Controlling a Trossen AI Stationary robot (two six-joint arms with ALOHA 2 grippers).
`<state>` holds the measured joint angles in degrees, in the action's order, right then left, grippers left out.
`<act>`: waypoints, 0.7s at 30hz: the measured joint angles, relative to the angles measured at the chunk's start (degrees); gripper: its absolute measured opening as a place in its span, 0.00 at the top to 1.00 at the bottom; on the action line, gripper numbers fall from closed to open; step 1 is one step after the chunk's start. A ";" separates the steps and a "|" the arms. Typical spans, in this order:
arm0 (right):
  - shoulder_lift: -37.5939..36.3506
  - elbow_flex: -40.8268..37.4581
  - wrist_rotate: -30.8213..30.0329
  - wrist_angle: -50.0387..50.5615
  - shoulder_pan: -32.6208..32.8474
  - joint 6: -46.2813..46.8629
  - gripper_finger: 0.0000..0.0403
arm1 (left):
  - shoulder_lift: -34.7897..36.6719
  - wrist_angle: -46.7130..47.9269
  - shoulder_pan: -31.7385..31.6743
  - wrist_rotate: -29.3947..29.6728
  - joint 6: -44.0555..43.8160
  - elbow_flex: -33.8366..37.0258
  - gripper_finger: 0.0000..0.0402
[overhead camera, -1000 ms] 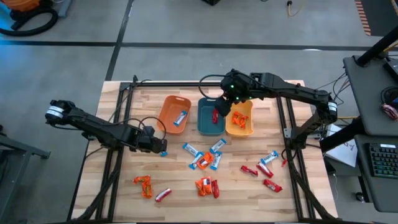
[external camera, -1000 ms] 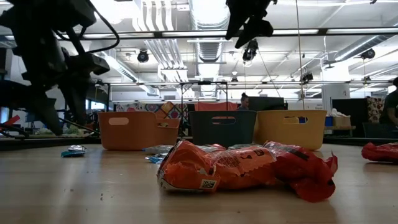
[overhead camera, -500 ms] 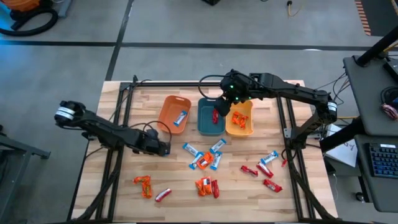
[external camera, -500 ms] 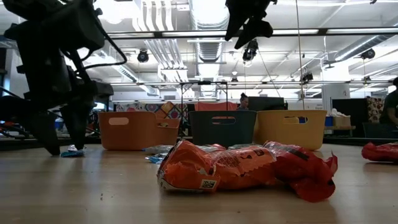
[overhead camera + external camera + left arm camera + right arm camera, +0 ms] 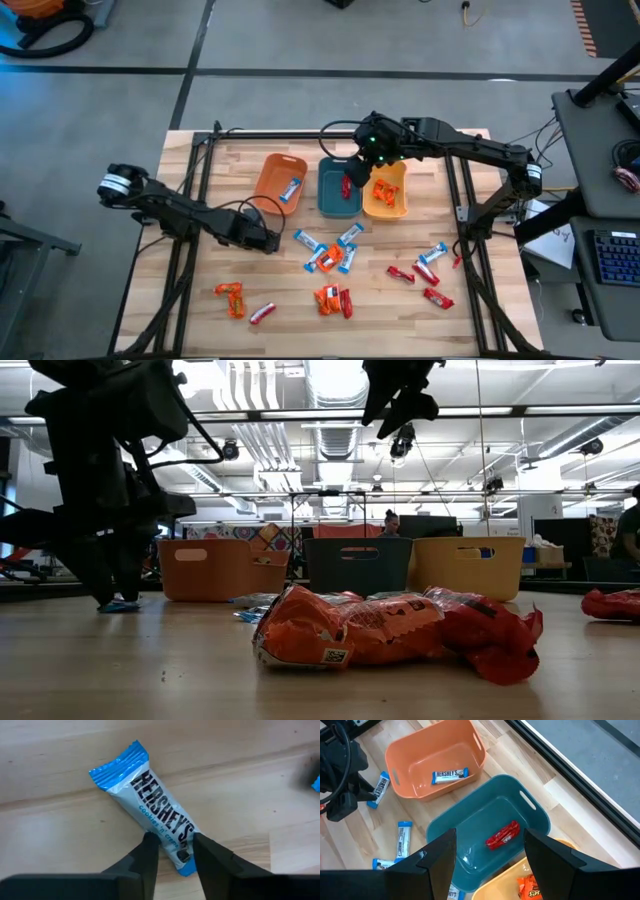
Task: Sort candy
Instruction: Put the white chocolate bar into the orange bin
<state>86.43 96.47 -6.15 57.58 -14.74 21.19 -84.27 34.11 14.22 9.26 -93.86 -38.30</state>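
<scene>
Candy: your glossy blue-and-white oblong bar lies flat on the grained wooden table, at seven o'clock from the smooth orange bin. Your left gripper straddles its end, fingers closing on the wrapper. Your right gripper hangs open over the teal bin.

In the high view the left claw covers the blue-and-white candy under it. In the left wrist view its fingers hide part of that wrapper's end. The yellow-orange bin is cut off by the right wrist picture's edge. The far person in the low view is too small to tell.
</scene>
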 joint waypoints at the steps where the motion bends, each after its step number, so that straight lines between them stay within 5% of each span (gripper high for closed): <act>1: 0.00 0.00 0.00 0.00 0.00 -0.13 0.46 | -0.28 0.21 0.02 -0.04 0.28 -0.20 0.78; 10: 0.00 0.00 0.07 0.01 0.00 -1.22 0.46 | 0.11 6.06 1.30 -2.32 2.74 -2.11 0.98; 21: 0.00 0.00 0.07 0.04 0.00 -1.68 0.46 | 4.54 11.88 3.66 -5.40 8.37 -5.08 1.00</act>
<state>86.43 96.47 -6.09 57.63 -14.74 19.51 -79.73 45.99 17.88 3.86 -85.49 -43.39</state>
